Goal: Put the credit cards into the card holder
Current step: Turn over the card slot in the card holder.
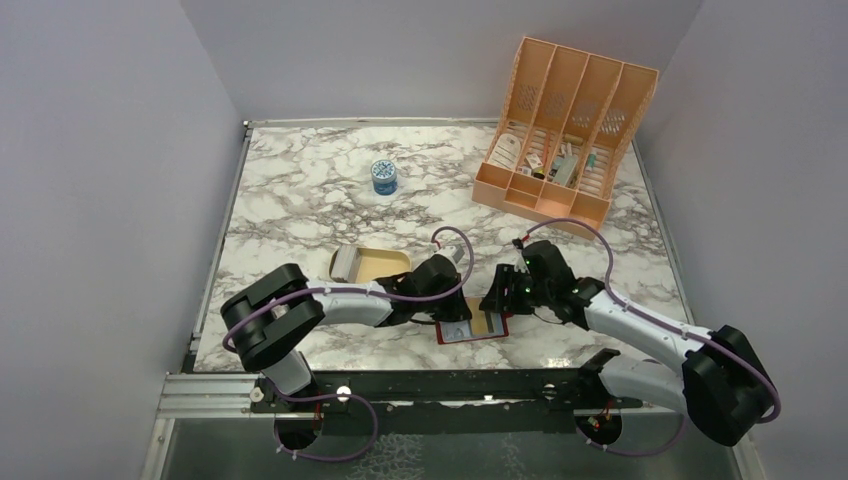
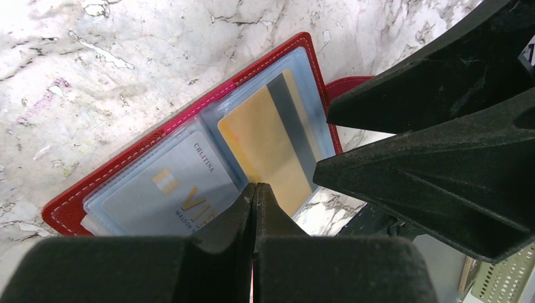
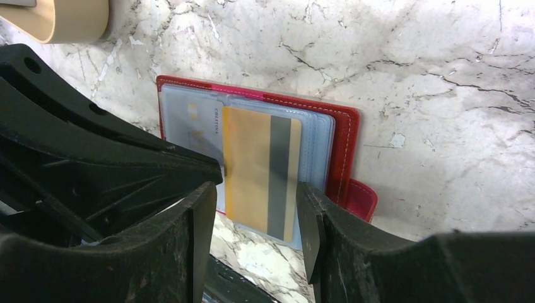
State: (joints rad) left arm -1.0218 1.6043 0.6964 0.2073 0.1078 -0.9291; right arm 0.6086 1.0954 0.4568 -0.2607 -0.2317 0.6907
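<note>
The card holder point(image 1: 488, 331) lies open near the table's front edge, red with pale blue pockets point(image 3: 344, 142). A silver credit card point(image 2: 165, 189) sits in one pocket. A gold credit card with a dark stripe point(image 3: 255, 167) sits in the other pocket point(image 2: 268, 142), its near end sticking out. My left gripper point(image 2: 254, 188) is shut and empty, its tip over the holder's middle fold. My right gripper point(image 3: 255, 211) is open, and its fingers point(image 3: 309, 218) straddle the gold card's protruding end. Whether they touch the card is unclear. No other cards show.
A shallow tan tray point(image 1: 372, 263) lies just left of and behind the left gripper. At the back stand a small blue tin point(image 1: 384, 176) and a peach slotted organizer point(image 1: 560, 130). The black front rail point(image 1: 420, 385) runs right below the holder.
</note>
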